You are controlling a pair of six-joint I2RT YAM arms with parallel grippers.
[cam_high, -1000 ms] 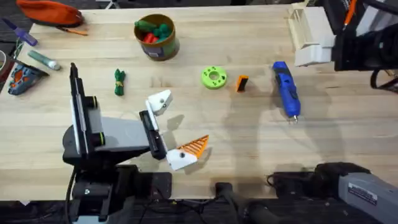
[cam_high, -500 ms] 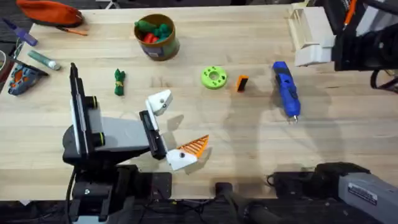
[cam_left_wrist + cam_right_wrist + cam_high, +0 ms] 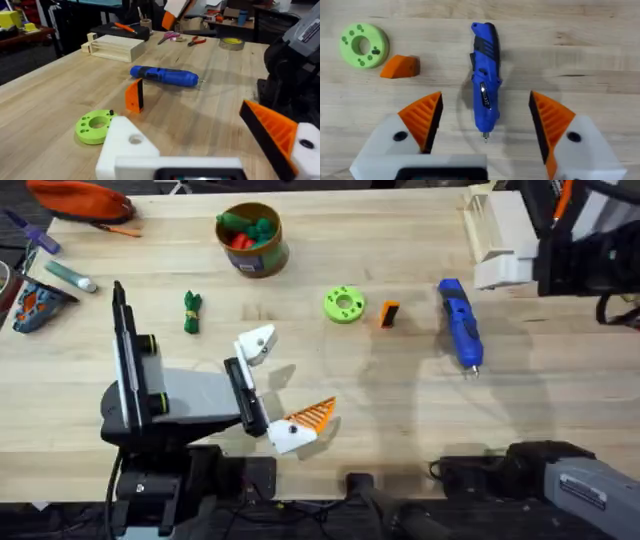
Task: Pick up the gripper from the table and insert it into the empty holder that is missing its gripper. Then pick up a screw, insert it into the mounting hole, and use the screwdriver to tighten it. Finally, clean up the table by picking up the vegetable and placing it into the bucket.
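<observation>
Left gripper low over the near table, fingers spread, gripping nothing: one white holder bare, the other carrying an orange finger. Loose orange gripper lies between green disc and screwdriver. Right gripper hangs spread above the screwdriver. Vegetable lies apart from the bucket.
</observation>
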